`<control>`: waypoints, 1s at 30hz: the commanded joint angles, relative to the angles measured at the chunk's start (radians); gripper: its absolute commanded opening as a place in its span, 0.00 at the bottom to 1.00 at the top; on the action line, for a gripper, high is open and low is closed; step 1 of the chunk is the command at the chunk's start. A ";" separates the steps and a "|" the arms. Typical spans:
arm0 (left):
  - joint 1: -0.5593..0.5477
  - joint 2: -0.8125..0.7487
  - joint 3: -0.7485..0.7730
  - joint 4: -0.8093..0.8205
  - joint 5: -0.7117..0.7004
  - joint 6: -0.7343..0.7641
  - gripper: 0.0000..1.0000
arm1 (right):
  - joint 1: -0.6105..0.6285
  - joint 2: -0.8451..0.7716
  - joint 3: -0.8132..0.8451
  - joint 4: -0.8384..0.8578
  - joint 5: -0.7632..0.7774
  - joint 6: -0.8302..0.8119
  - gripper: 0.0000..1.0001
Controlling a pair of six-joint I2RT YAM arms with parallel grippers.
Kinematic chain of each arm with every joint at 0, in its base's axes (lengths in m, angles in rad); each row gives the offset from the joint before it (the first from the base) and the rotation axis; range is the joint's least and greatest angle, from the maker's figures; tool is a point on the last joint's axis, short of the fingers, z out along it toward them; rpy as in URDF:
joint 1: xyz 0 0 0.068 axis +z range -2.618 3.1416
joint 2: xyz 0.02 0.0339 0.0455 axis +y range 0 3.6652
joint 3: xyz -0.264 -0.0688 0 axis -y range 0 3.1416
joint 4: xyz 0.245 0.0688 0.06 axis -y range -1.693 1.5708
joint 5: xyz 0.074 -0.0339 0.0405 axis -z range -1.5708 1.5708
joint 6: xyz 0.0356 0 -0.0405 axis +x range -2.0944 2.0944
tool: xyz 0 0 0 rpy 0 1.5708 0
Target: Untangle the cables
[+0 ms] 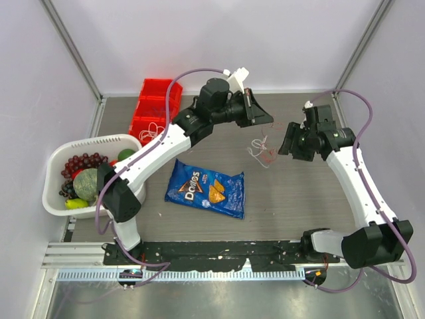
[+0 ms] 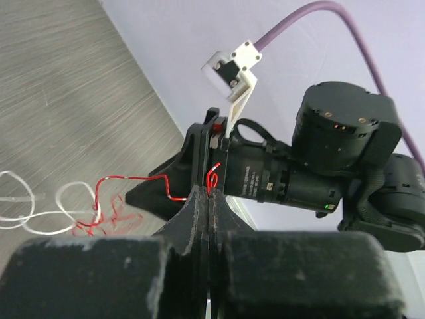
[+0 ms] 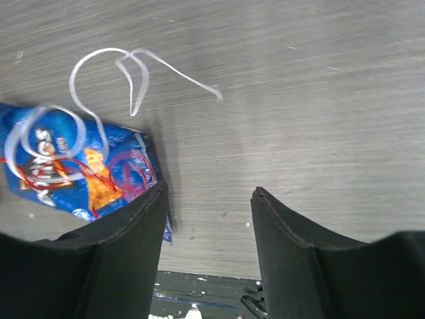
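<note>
L gripper (image 2: 209, 196) pinches red cable (image 2: 136, 177); R gripper (image 3: 208, 199) spread wide; blue bag (image 1: 229, 196) reads "Doritos".

Left tool (image 2: 210, 194) is pinched shut, while right tool (image 3: 208, 193) stands spread open, facing it.

blue chip bag (image 1: 206, 188): flat on grey table (image 1: 299, 199) | white basket (image 1: 93, 139): left edge, holds grapes (image 1: 83, 163) | red bins (image 1: 154, 106): far-left corner

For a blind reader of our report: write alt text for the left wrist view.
The left gripper, shut, pinches a red cable that runs left to a loose tangle of red and white cables above the grey table. Just beyond the fingertips sits the black right arm with its purple hose.
</note>
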 commanded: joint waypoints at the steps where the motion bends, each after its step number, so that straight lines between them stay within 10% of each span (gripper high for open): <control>1: 0.001 -0.078 0.073 0.007 -0.026 0.016 0.00 | 0.022 -0.080 -0.038 0.129 -0.185 -0.017 0.60; 11: 0.017 -0.057 0.211 -0.038 0.001 -0.120 0.00 | 0.094 -0.379 -0.172 0.429 -0.282 -0.022 0.73; 19: 0.018 -0.052 0.215 0.008 0.064 -0.215 0.00 | 0.099 -0.275 -0.077 0.458 -0.255 -0.011 0.72; 30: 0.058 -0.097 0.191 0.195 0.095 -0.354 0.00 | 0.085 -0.114 -0.227 0.439 -0.020 0.078 0.22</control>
